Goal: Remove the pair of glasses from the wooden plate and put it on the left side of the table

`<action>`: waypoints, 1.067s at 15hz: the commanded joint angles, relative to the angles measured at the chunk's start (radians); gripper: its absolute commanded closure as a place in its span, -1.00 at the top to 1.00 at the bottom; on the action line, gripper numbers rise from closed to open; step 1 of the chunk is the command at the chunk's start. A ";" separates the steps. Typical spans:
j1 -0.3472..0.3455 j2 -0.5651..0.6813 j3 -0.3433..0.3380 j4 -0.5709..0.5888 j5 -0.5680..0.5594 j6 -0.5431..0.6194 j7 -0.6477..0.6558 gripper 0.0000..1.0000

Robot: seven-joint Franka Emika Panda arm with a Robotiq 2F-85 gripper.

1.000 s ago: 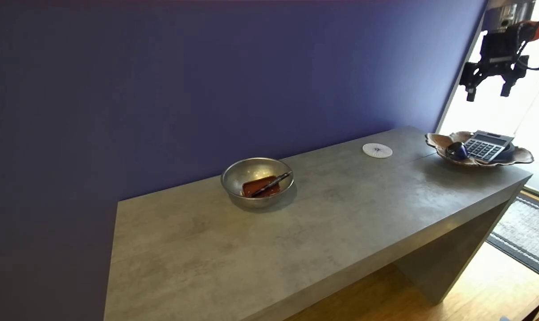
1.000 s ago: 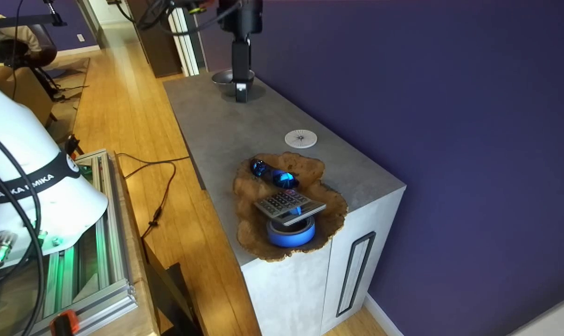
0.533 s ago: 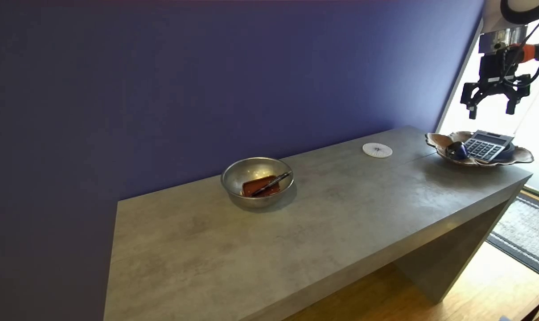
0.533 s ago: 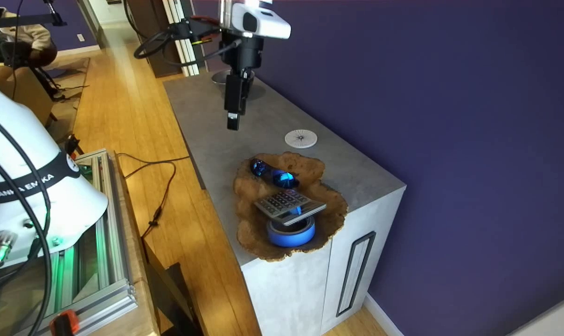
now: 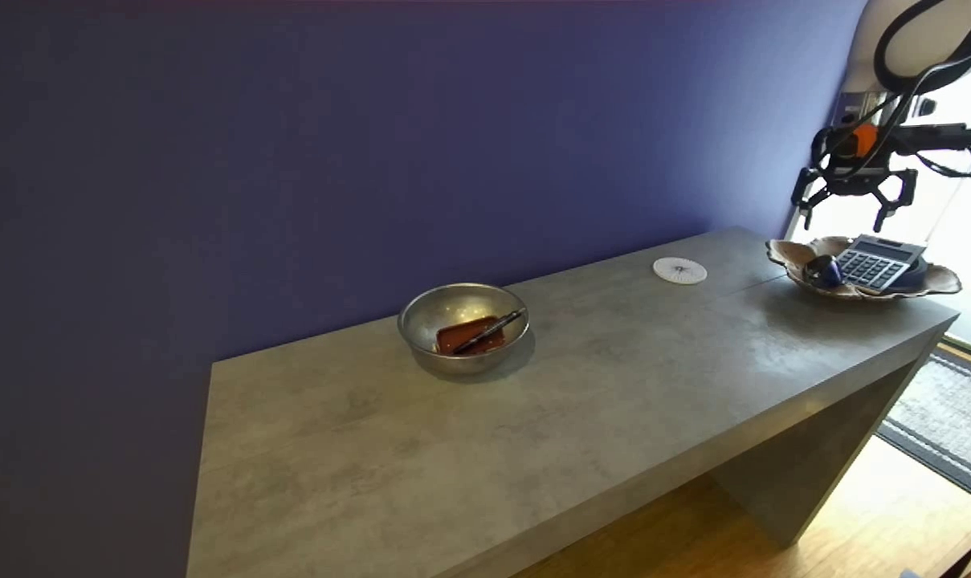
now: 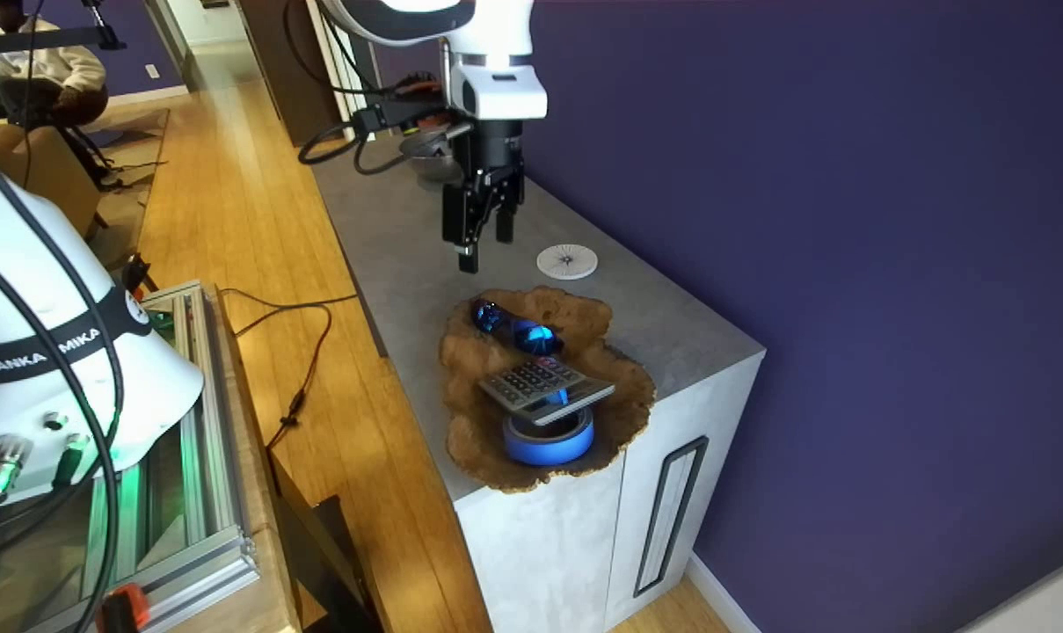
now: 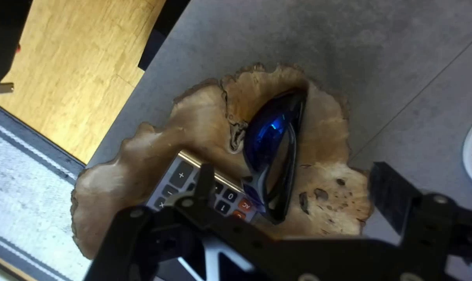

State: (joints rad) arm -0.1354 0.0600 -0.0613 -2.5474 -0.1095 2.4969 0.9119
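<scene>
The pair of glasses [image 7: 264,136] lies in the wooden plate [image 7: 204,103], at the centre of the wrist view, its length running up and down the frame. The gripper [image 7: 296,181] hangs above with its jaws spread wide, holding nothing, one finger lower left of centre, the other lower right, so the closing line should cross the glasses fairly squarely. The step in hand looks like lining up for the grasp. To do it well, I would first nudge toward the left of that frame, since the glasses sit nearer the finger on that side, and upward too, because that finger overhangs the calculator [image 7: 229,196] at lower centre and could land on it. Then come down straight and slowly, minding the plate's wavy rim, and squeeze lightly: the lenses look smooth and may slip or twist. Whether the lower end of the glasses touches the calculator I cannot tell, so lift vertically before carrying toward the left side of the table [image 5: 356,466], which I take to be the left of an exterior view, past the metal bowl [image 5: 463,366] at mid-frame
</scene>
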 commanded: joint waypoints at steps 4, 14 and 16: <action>0.034 0.105 -0.082 0.012 -0.007 0.092 0.164 1.00; 0.071 0.225 -0.126 0.071 -0.001 0.110 0.188 0.26; 0.072 0.242 -0.133 0.085 0.010 0.107 0.184 -0.03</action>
State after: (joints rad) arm -0.0806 0.2696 -0.1703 -2.4923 -0.1216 2.5976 1.0999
